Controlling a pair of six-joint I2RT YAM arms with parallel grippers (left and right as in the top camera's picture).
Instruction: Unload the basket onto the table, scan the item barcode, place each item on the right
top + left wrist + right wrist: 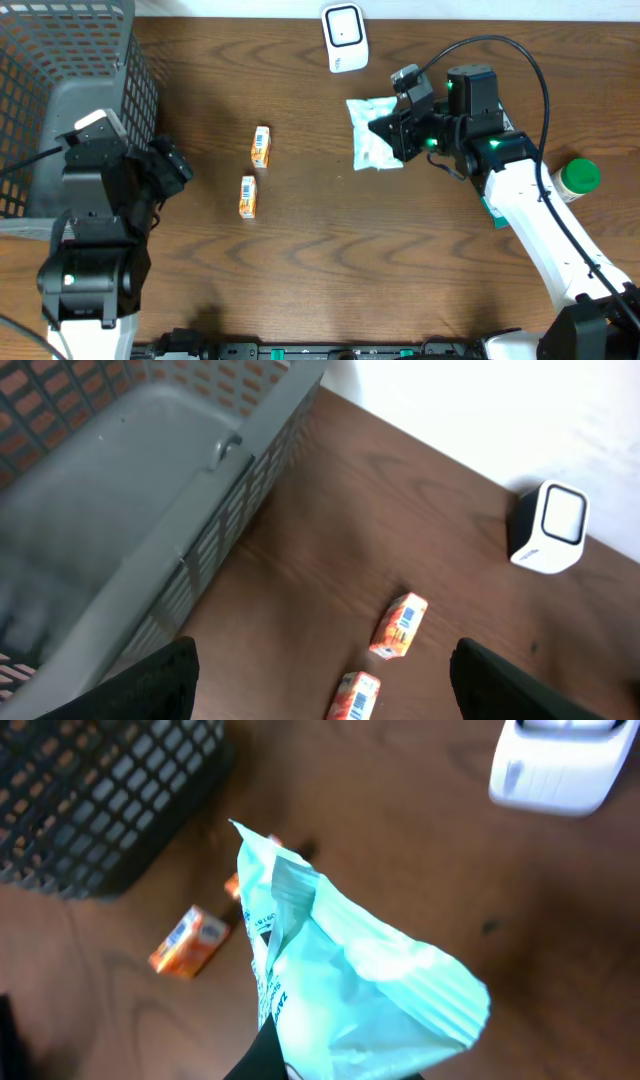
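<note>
1. Mint-green packet (340, 980) fills the right wrist view, with its crimped edge uppermost, held up above the brown surface (330, 270).
2. Clamped on the packet's lower end, the right tool (398, 133) has its jaws pressed together on the wrapper.
3. Beyond the right tool, past the packet's top edge, a white barcode scanner (343, 37) stands on the surface, apart from the packet.
4. Over at the other side, the left tool (175, 168) has its dark fingers (150, 685) spread wide apart, with nothing between them.
5. Ahead of the left tool lie two small orange cartons, the farther carton (261, 146) and the nearer carton (248, 197), near each other but not touching.
6. Just to the left of the left tool sits a grey mesh basket (130, 60).
7. Behind the right tool, beside its white arm, stands a green-capped bottle (578, 177).
</note>
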